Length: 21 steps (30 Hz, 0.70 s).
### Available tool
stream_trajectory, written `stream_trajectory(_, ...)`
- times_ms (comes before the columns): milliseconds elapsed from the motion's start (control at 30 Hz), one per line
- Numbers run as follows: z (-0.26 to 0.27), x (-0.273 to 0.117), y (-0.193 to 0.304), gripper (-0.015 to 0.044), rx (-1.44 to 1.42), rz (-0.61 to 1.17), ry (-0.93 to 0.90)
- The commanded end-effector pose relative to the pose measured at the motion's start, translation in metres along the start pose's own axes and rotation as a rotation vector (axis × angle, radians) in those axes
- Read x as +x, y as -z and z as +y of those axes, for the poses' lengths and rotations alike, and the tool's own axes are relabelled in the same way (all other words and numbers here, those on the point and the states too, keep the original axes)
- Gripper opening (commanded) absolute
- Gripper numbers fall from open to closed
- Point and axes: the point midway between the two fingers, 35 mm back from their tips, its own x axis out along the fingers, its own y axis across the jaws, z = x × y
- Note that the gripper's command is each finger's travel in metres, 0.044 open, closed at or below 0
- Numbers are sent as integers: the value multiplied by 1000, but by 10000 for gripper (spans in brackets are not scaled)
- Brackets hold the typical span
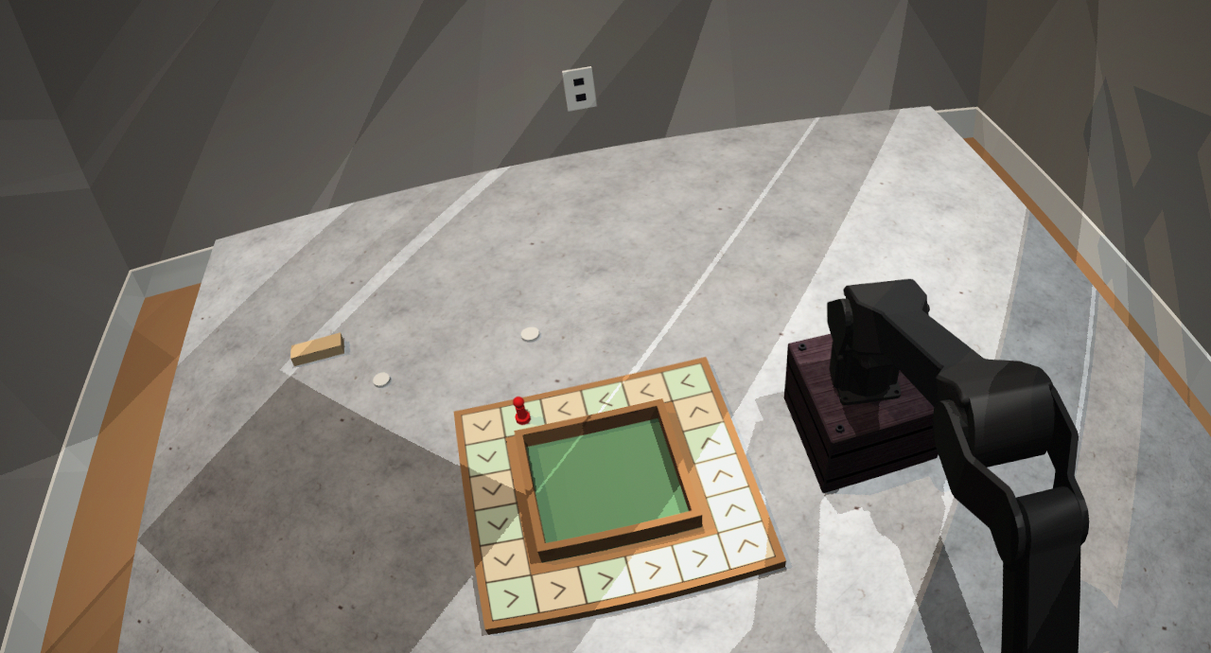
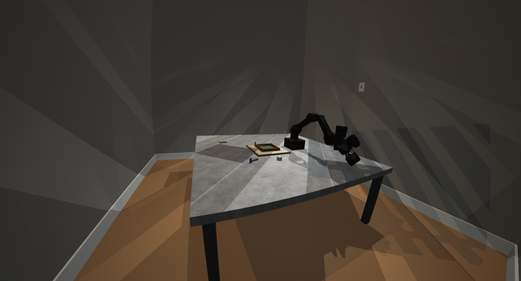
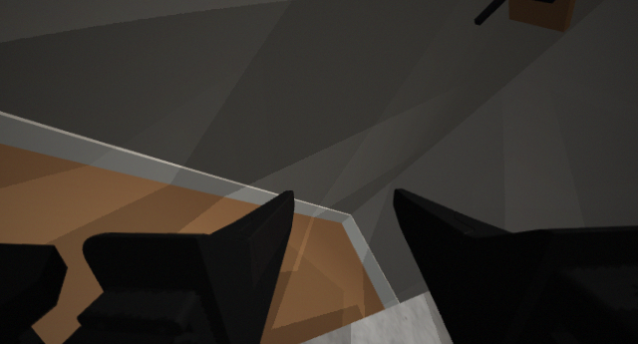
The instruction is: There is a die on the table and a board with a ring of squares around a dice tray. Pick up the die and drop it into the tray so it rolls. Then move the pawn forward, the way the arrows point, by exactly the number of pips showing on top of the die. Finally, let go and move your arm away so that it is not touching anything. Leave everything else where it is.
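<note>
A small pale grey cube, seemingly the die [image 2: 279, 158], lies on the table in front of the board [image 1: 558, 605] [image 2: 255, 151] in the exterior view. Its pips are too small to read. The red pawn [image 1: 521, 412] [image 2: 255, 143] stands upright on the far row of squares, second from the left corner in the top view. The green-floored dice tray [image 1: 622, 536] at the board's middle is empty. My gripper [image 3: 343, 196] is open with nothing between its fingers. In the exterior view it hangs at the right side of the table, far from die and pawn.
A blue pawn [image 2: 250, 160] stands off the board beside a small grey bar [image 2: 255, 159]. A tan block [image 1: 317, 349] [image 2: 222, 141] and two white discs [image 1: 529, 334] [image 1: 380, 379] lie beyond the board. The arm's dark wooden base [image 1: 864, 437] [image 2: 294, 143] stands right of the board.
</note>
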Motion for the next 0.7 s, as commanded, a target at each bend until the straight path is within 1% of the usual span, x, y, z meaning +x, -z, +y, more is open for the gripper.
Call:
stream_trajectory(0,-31,5,67,275,90,203,-105)
stream_trajectory(133,-54,-5,120,275,181,376,-153)
stream_trajectory(300,-87,-35,186,275,327,623,-195)
stream_trajectory(467,-118,-80,241,275,499,873,-210)
stream_trajectory(667,-149,-150,287,275,724,1174,-188)
